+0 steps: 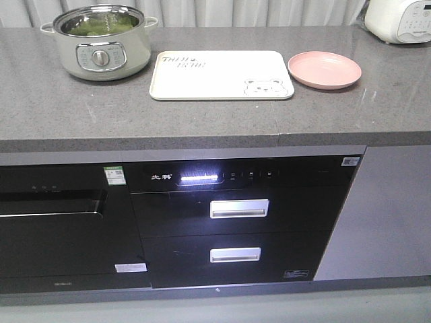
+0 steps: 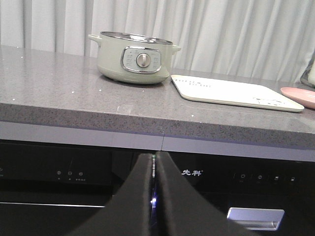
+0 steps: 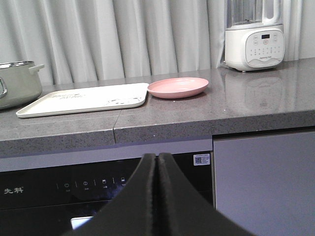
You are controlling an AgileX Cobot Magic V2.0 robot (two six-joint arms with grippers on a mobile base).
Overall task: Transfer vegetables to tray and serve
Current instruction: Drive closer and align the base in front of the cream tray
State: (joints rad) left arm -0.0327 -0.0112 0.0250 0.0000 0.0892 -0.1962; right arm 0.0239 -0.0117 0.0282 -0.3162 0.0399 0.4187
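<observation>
Left gripper (image 2: 153,164) pressed together, nothing held | right gripper (image 3: 157,164) pressed together, nothing held

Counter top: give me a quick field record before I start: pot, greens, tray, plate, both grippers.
pot: pale green, left end of the counter
vegetables: green leaves, in the pot
tray: empty, right of the pot
pink plate: empty, right of the tray, small gap between them
white appliance: far right, at the back
left gripper: shut, empty, above counter height
right gripper: shut, empty, above counter height
task progress: nothing on the tray yet
</observation>
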